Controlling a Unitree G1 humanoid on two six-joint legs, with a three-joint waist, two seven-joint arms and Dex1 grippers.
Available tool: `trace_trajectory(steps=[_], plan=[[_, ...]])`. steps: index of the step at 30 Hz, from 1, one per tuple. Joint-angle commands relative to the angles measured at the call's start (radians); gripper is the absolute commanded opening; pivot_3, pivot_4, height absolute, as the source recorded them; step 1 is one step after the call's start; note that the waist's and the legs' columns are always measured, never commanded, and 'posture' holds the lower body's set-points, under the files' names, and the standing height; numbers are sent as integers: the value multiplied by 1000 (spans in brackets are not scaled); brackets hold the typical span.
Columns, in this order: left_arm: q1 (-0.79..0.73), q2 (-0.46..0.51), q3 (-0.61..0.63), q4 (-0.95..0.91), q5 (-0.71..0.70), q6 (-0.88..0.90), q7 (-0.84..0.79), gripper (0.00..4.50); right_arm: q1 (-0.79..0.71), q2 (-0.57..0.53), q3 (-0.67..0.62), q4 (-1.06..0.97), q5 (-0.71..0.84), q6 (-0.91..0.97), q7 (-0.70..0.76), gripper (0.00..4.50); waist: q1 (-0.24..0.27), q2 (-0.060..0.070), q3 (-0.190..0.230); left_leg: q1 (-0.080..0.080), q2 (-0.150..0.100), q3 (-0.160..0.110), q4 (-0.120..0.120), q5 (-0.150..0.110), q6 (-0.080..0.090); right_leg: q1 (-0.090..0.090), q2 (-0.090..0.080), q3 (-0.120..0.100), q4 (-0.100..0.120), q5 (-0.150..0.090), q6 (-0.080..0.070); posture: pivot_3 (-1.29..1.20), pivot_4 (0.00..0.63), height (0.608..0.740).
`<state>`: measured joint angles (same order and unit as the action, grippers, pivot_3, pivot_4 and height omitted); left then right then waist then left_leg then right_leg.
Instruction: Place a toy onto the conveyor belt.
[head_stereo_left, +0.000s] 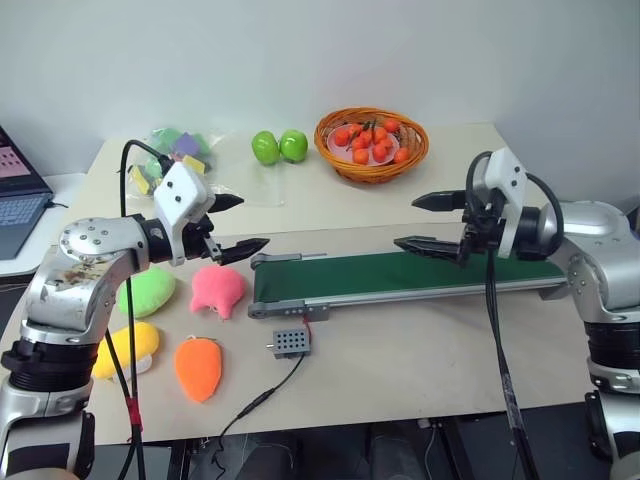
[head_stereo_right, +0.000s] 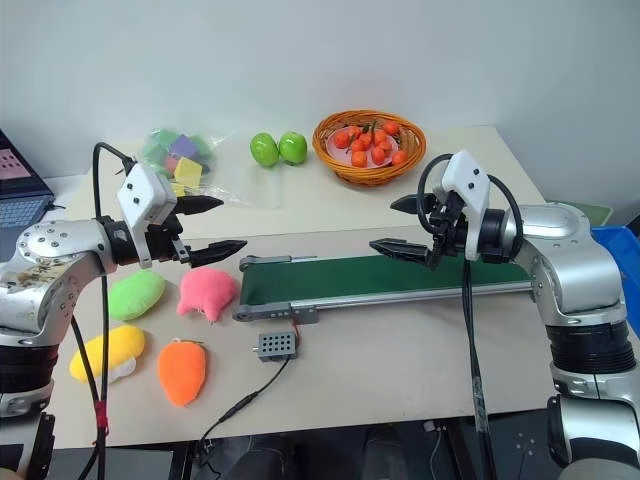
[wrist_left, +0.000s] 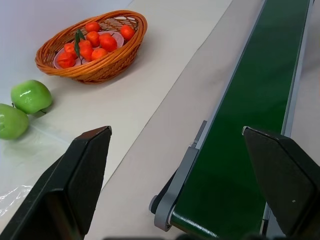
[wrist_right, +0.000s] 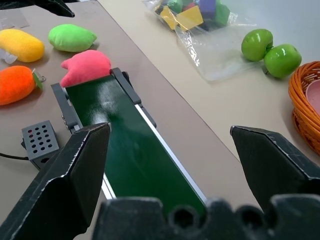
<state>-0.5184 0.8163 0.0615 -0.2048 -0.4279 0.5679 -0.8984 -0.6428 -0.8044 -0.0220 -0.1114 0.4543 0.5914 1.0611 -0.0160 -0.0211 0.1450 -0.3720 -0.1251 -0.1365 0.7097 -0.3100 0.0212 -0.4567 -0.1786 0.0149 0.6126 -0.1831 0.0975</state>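
The toy (head_stereo_right: 106, 352) lies at the table's left edge, beside the orange plush (head_stereo_right: 182, 371) — untouched. The left gripper (head_stereo_right: 208, 228) hangs above the table, jaws spread wide and empty; it should move back and to the left, turn downward, then lower and pinch the toy's middle. The conveyor belt (head_stereo_right: 400, 277) waits bare, under the right gripper (head_stereo_right: 405, 227) — also agape.

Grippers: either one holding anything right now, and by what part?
Nothing held. Left gripper and right gripper are both open and empty above the table. The yellow toy lies on the table, untouched; the belt carries nothing.
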Motion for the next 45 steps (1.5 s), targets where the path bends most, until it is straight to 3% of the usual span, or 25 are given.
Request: trace_trajectory(steps=[1, 8, 16, 23, 32, 38, 45], plan=[[-19, 3, 35, -15, -12, -22, -9, 4480, -4, -12, -38, -29, 18, -4, -5, 4500, 0, 0, 0, 0, 0, 0, 0, 0, 0, 0, 0, 0, 0, 0, 0, 0, 150, 740], [3, 26, 153, 79, -4, 54, 109, 4480, -29, 3, -17, -2, 9, -14, 4, 4500, -3, 0, 0, 0, 0, 0, 0, 0, 0, 0, 0, 0, 0, 0, 0, 0, 150, 740], [92, 29, 383, 218, 49, 105, 341, 4480, -63, 21, 13, 39, -1, -28, 30, 4500, -5, 0, 0, 0, 0, 0, 0, 0, 0, 0, 0, 0, 0, 0, 0, 0, 150, 740], [239, -66, 786, 187, -279, 485, 382, 4480, -101, 48, 58, 102, -22, -56, 75, 4500, -12, 0, 0, 0, 1, 0, -1, 0, 0, 0, 0, -1, 1, 0, 0, 0, 150, 740], [571, -154, 1204, 180, -610, 745, 361, 4480, -179, 83, 100, 192, -42, -111, 175, 4500, -28, 0, 0, 3, 2, 0, -1, -2, -1, 0, 1, 0, 1, 0, 0, 0, 150, 740], [745, -238, 1311, 238, -741, 784, 375, 4480, -228, 147, 102, 165, 30, -89, 245, 4500, -25, 0, 0, 5, 2, 1, -1, -2, -2, 0, 1, 0, 0, 0, -1, 0, 150, 740], [883, -306, 1306, 368, -789, 742, 360, 4480, -232, 221, 158, 140, 14, -91, 254, 4500, -20, 0, 0, 8, 3, 3, -1, -4, -2, 1, 1, 1, 1, 0, -1, 0, 150, 740]])
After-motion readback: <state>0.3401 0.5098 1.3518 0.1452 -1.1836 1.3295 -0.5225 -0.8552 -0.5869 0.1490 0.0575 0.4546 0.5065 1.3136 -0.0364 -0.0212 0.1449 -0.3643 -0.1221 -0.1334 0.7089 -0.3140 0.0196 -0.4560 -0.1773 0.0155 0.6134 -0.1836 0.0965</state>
